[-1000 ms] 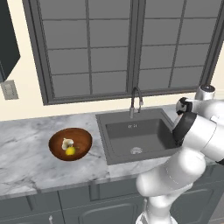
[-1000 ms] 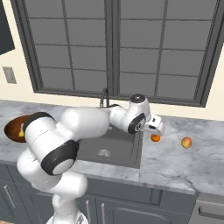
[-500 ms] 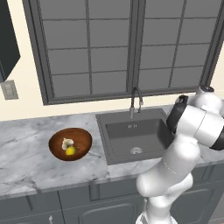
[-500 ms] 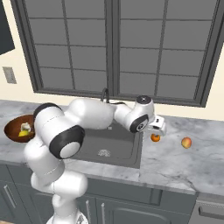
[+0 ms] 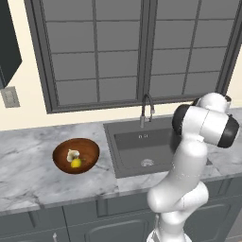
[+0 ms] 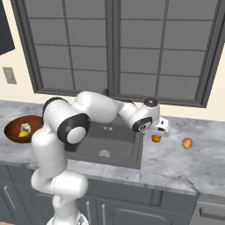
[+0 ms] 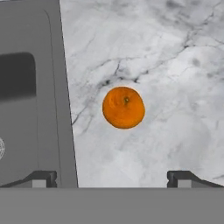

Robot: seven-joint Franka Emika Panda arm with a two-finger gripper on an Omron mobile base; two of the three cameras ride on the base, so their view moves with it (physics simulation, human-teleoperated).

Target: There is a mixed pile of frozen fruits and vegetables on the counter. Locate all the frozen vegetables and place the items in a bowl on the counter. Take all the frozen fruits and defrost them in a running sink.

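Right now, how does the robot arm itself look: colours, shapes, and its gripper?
The arm is made of glossy white, rounded tubular segments with dark grey to black bands and round caps at the joints. It thickens into bulging elbows and stands on a white column. The gripper is a small white boxy hand; in the hand view its two finger tips are small, dark and blocky. No cables or markings are visible.

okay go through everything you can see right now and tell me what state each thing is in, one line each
Bowl: upright on the counter, holding two pieces.
Yellow piece: in the bowl.
Whitish piece: in the bowl, beside the yellow one.
Orange: loose on the counter, right of the sink, ungripped.
Peach: loose on the counter, farther right.
Sink: no fruit in it.
Faucet: no water visible.
Gripper: jaws open, above the orange.
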